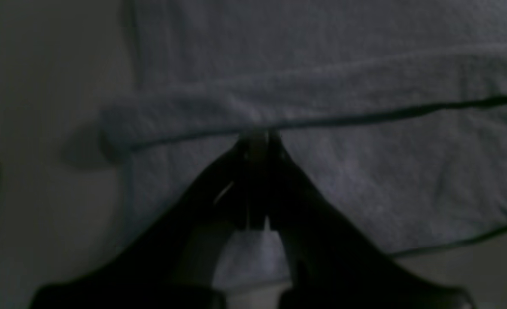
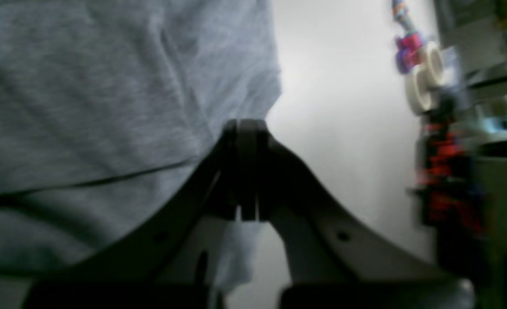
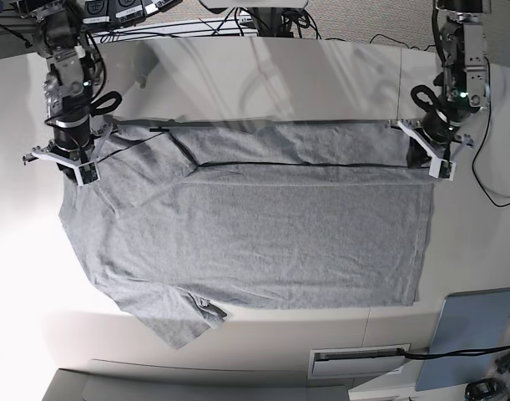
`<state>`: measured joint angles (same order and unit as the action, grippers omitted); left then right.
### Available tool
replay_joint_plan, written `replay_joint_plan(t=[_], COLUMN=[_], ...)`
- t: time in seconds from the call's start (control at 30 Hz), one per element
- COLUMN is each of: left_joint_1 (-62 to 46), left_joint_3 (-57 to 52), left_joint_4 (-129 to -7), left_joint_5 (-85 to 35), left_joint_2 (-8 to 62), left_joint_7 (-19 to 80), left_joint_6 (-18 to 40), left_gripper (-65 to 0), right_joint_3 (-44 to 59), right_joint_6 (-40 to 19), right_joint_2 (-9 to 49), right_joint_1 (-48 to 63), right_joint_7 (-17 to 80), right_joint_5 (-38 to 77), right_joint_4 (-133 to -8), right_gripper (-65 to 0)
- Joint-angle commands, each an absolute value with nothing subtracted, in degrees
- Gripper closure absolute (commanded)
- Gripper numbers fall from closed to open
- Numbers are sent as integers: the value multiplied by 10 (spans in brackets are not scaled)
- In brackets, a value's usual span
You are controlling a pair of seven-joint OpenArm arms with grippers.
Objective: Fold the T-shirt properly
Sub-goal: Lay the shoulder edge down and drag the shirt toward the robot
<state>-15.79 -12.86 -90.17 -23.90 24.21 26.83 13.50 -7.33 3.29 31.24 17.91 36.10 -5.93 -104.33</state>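
Since the fold needs its far edge carried evenly, we hold the T-shirt (image 3: 255,225), spread across mid-frame, with the right gripper (image 3: 74,160) at upper left and the left gripper (image 3: 430,154) at upper right, both clamped on cloth.

A pale, glossy white bench (image 3: 238,79) fills most of the room, catching soft reflections from overhead light. Black cables (image 3: 280,21) tangle along its far edge. A grey-blue panel (image 3: 467,334) lies at the near corner, beside what may be a shallow white tray (image 3: 359,362).
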Motion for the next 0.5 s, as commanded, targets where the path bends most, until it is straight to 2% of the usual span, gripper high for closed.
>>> replay_joint_plan(t=[0.0, 0.17, 0.33, 0.47], left_joint_1=[-154, -154, -157, -171], left_joint_3=[-133, -133, -133, -133], left_joint_4=[-900, -854, -837, -837], left_joint_5=[-245, -252, -253, -253], left_joint_2=[243, 232, 232, 238], left_joint_7=[260, 260, 278, 333], left_joint_6=[136, 187, 187, 196], left_gripper=[0, 0, 0, 0], right_joint_3=[-69, -70, -70, -70], right_joint_6=[32, 24, -33, -36], right_joint_2=[319, 308, 302, 302], right_joint_1=[176, 179, 178, 199], right_joint_7=[350, 324, 322, 341], right_joint_5=[-58, -37, -6, -4], right_joint_4=[-1052, -984, -904, -908], right_gripper=[0, 0, 0, 0])
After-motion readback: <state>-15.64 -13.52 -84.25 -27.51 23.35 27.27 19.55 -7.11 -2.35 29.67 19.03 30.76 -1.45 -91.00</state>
